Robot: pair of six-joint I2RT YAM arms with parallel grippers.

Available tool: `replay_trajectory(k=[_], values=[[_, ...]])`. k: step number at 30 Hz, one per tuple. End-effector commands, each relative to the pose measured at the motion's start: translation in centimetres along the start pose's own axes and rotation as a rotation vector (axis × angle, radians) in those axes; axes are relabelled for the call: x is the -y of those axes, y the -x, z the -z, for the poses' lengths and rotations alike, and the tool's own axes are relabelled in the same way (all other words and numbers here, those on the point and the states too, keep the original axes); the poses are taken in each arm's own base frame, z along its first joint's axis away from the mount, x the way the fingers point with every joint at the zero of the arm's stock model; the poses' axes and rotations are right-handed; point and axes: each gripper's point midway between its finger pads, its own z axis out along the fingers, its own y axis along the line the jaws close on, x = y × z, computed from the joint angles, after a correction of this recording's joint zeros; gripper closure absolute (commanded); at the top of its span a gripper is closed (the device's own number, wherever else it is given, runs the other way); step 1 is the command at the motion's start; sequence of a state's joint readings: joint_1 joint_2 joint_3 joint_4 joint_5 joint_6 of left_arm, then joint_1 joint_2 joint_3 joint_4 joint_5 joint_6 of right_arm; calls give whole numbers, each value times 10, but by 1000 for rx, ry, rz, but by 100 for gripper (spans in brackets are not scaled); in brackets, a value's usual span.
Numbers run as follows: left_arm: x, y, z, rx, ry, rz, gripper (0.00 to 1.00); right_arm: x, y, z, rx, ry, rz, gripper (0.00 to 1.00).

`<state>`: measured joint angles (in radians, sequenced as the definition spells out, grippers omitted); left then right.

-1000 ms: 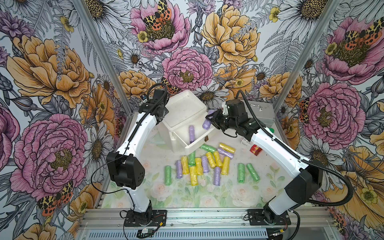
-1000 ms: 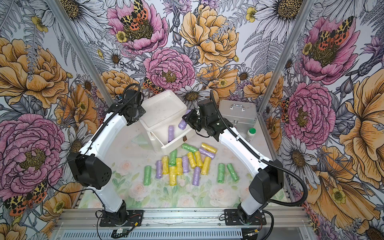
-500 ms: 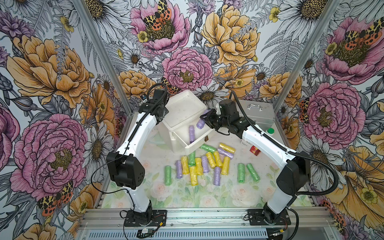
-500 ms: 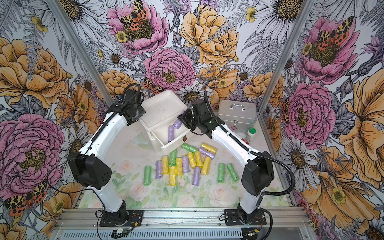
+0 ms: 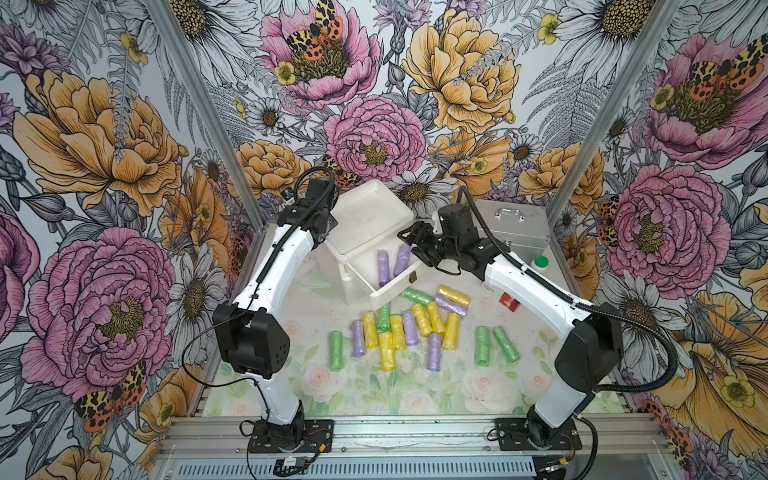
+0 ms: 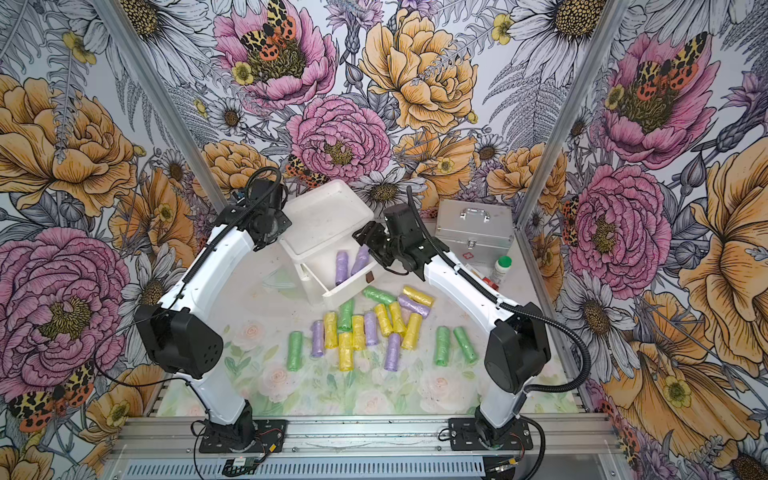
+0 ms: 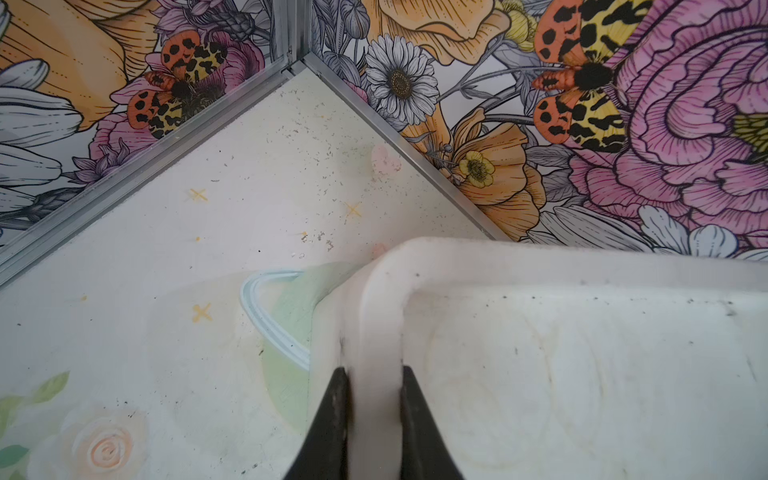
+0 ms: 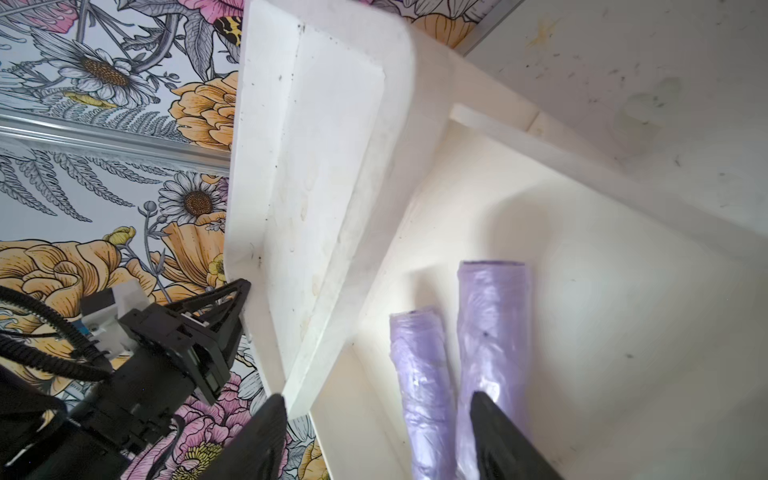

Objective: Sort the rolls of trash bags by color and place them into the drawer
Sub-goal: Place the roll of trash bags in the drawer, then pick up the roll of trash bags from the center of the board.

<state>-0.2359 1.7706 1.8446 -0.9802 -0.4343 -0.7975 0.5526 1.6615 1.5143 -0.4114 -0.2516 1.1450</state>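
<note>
The drawer (image 5: pixel 365 216) (image 6: pixel 328 216) is a white chest at the back, with its top tray (image 5: pixel 395 286) pulled out. Two purple rolls (image 5: pixel 383 268) (image 5: pixel 401 259) lie side by side in that tray, and the right wrist view shows them too (image 8: pixel 419 374) (image 8: pixel 492 324). My right gripper (image 5: pixel 411 245) (image 8: pixel 376 401) hangs open just above them, holding nothing. My left gripper (image 7: pixel 374 372) is shut on the chest's raised top rim (image 7: pixel 380 316) at its far left corner. Several purple, yellow and green rolls of trash bags (image 5: pixel 409 328) (image 6: pixel 374 328) lie loose on the table in front.
A silver metal case (image 5: pixel 515 224) stands behind my right arm. A white green-capped bottle (image 5: pixel 540 262) and a small red box (image 5: pixel 510 301) sit beside it. Two green rolls (image 5: pixel 482 345) lie apart at the right. The back walls stand close behind the chest.
My right gripper carried a purple roll left over the open tray and opened. That roll now lies next to the first purple one. The left arm has not moved.
</note>
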Motion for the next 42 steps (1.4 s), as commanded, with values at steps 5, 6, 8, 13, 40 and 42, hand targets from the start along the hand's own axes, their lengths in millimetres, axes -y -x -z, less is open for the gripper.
replay_trajectory(k=[5, 6, 8, 13, 40, 42], values=[[15, -41, 5, -156, -54, 21, 100, 66, -26, 63, 36, -173, 226, 32], [15, -41, 4, -157, -53, 21, 100, 80, -35, 65, 20, -202, 233, 32], [15, -42, 3, -161, -52, 19, 100, 113, -58, 64, -22, -265, 226, 34], [19, -42, 7, -162, -66, 23, 100, 174, -111, 60, -107, -402, 246, 35], [9, -45, 7, -163, -46, 18, 100, 239, -191, 18, -268, -660, 341, 53], [9, -46, 7, -165, -45, 18, 100, 242, -190, 19, -261, -668, 342, 57]])
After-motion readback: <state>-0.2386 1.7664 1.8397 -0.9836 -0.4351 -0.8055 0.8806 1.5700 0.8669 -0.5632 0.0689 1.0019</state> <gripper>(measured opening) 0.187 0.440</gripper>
